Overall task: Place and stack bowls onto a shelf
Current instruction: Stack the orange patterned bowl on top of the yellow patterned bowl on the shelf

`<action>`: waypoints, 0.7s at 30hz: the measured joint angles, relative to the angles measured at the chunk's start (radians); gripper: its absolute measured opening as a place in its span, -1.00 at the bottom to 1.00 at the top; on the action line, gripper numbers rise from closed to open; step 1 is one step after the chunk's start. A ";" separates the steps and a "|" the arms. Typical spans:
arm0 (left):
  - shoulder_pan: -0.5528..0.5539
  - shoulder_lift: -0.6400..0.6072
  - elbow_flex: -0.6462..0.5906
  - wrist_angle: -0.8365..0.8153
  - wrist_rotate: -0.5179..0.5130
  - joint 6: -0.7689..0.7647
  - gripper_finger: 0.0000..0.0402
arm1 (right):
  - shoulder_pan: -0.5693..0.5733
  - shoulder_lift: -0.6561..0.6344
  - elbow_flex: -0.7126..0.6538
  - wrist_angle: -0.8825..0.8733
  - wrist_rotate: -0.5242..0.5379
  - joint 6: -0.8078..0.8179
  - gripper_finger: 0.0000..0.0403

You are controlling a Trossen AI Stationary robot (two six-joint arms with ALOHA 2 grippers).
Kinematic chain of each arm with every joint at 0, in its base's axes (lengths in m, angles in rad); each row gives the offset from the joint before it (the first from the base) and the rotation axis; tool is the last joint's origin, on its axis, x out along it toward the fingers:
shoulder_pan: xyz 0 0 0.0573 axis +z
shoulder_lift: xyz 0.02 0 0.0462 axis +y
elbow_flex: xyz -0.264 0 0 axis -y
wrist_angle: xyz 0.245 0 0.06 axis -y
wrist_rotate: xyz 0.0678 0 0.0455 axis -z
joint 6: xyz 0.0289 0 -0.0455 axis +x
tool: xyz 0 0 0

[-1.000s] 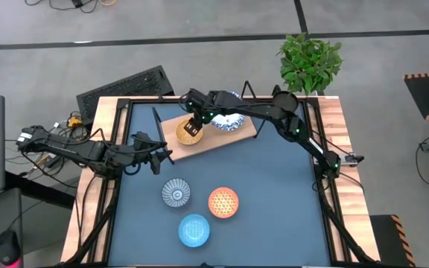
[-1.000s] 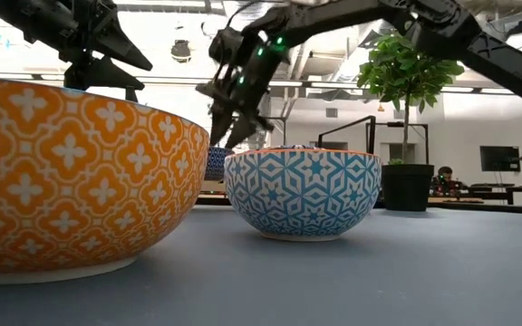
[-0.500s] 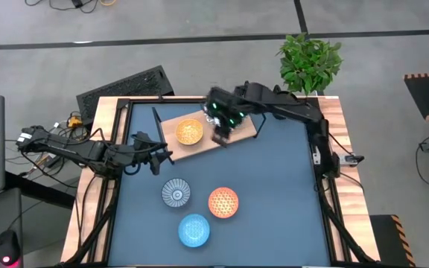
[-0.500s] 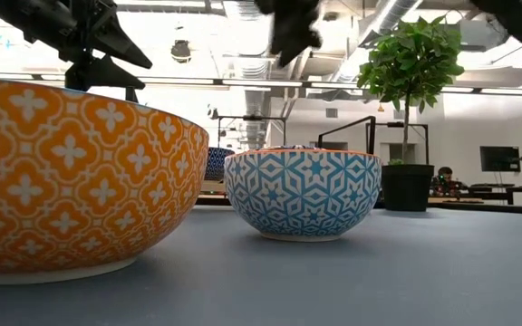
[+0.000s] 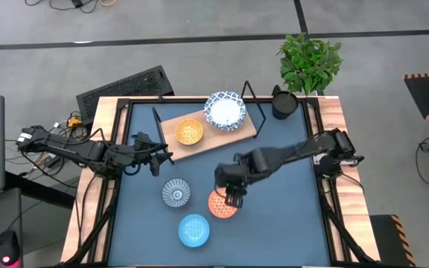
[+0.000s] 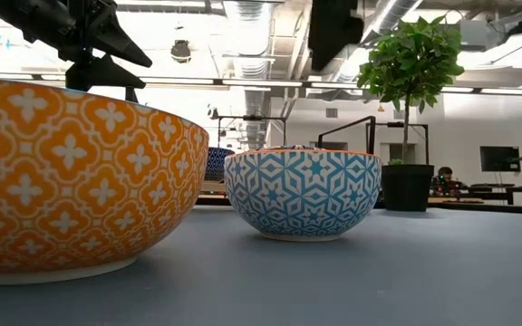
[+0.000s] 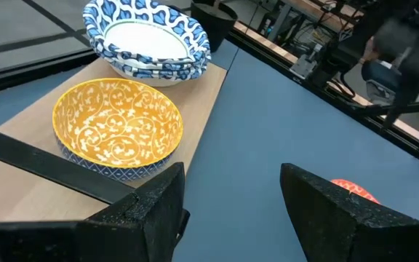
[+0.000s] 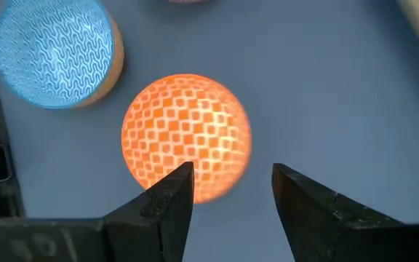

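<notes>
Above the red-orange bowl point(image 5: 223, 202) the right gripper point(image 5: 232, 196) is held, fingers spread with nothing between them; in its wrist view the bowl's rim lies just past the two dark fingertips point(image 8: 167, 191). Near this bowl, the light blue bowl point(image 5: 194, 229) and the grey-blue patterned bowl point(image 5: 176, 193) are set on the dark-blue tabletop point(image 5: 289, 216), each apart from the others. At the far side of the table the shelf point(image 5: 246, 131) is seen, a light-wood board carrying the yellow-orange bowl point(image 5: 189, 132) and, just beside it, a stack of white bowls with blue-patterned rims point(image 5: 225, 110). A black plant pot stands past the board's end. The left gripper point(image 5: 157, 151) is held over the table's left edge, its fingers point(image 7: 148, 211) apart and empty, pointed toward the shelf.
</notes>
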 joint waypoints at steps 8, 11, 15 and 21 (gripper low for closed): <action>0.000 0.000 0.000 0.000 0.000 -0.001 0.06 | -0.007 0.042 -0.177 0.136 0.087 0.005 0.04; 0.000 0.000 0.000 0.000 0.000 -0.002 0.06 | -0.018 0.069 -0.180 0.141 0.095 -0.001 0.04; 0.000 0.000 0.000 0.000 0.000 -0.002 0.06 | -0.008 0.111 -0.179 0.155 0.083 -0.012 0.04; 0.000 0.000 0.000 0.000 -0.001 -0.003 0.06 | 0.007 0.159 -0.181 0.177 0.045 -0.029 0.04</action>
